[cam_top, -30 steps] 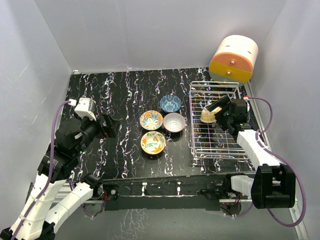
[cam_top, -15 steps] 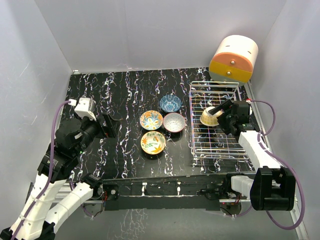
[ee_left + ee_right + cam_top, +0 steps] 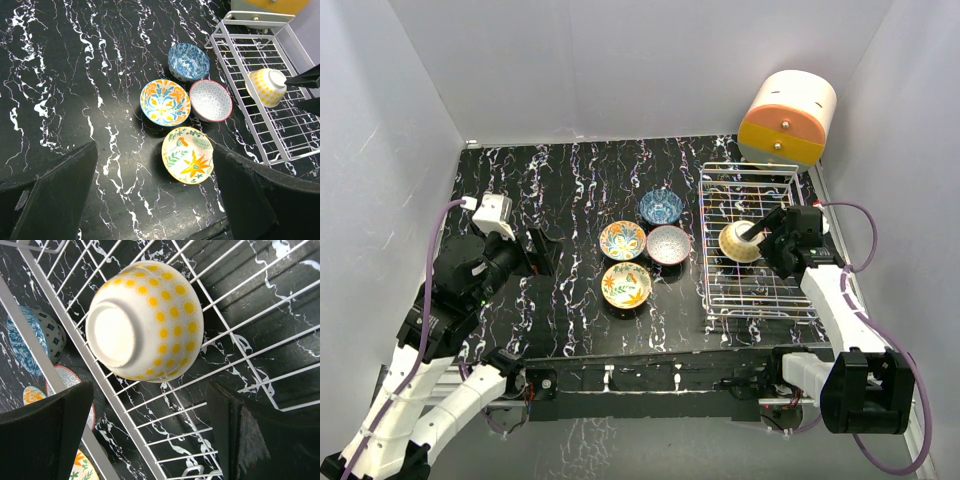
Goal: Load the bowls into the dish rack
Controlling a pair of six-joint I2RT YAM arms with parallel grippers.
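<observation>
Right gripper point(image 3: 768, 240): jaws spread wide, holding nothing, one finger on each side of the yellow-dotted bowl point(image 3: 145, 320) and clear of it. That bowl is already in the dish rack point(image 3: 704, 270), near the rack's left rail, tipped over with its foot ring facing my right jaws (resting on the wires, as far as I can tell).

Left gripper point(image 3: 540, 252): jaws also spread and empty, hovering near the table's point(image 3: 550, 190) left edge.

Four are left, clustered rims-up mid-table, left of the rack:
- blue bowl point(image 3: 661, 207)
- honeycomb-patterned bowl point(image 3: 668, 244)
- orange-and-blue floral bowl point(image 3: 622, 240)
- yellow floral bowl point(image 3: 626, 285)

What matters next: the cluster sits between my two grippers. The honeycomb one is just beside the rack's left rail, so it's nearer the right arm. The two floral ones are nearer the left. They're round, so there's no long axis to line up with. I'd go for a rim pinch.
</observation>
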